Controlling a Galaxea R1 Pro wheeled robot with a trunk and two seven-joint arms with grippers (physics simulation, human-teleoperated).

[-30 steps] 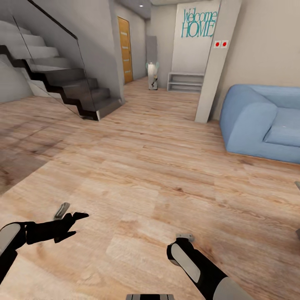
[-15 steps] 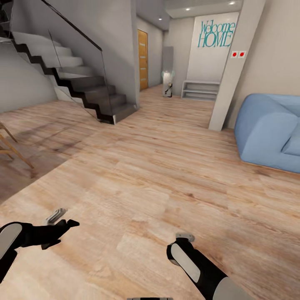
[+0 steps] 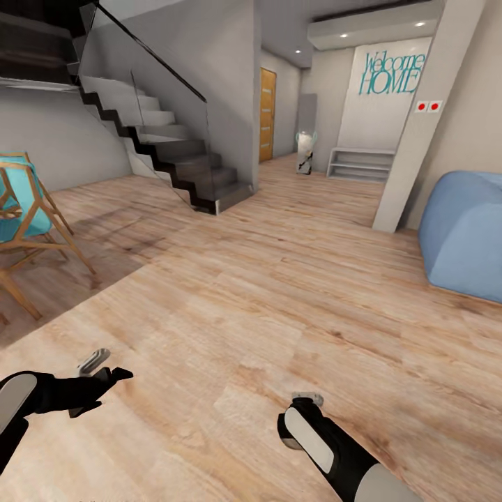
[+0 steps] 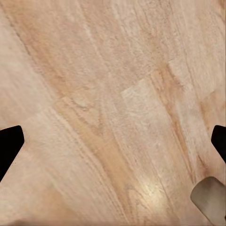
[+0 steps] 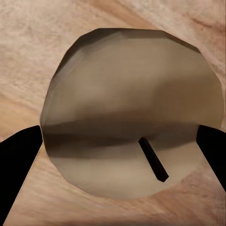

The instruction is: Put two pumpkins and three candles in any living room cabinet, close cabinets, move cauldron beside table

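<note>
R gripper (image 5: 117, 141) jaws clamp a candle (image 5: 132, 113) (wick visible); L gripper (image 4: 113, 141) jaws apart, over floor (image 4: 103, 84).

Light wood plank floor (image 3: 279, 279) running across the whole room. Dark staircase (image 3: 174, 153) with glass railing climbing at far left. Teal-cushioned wooden chair (image 3: 28, 216) sitting at near left. Blue sofa (image 3: 464, 233) showing at right edge. Orange door (image 3: 268, 115) down the hallway, "Welcome HOME" lettering (image 3: 390, 73) on far wall above a low grey shelf (image 3: 361, 164). Ceiling spotlights glowing.
</note>
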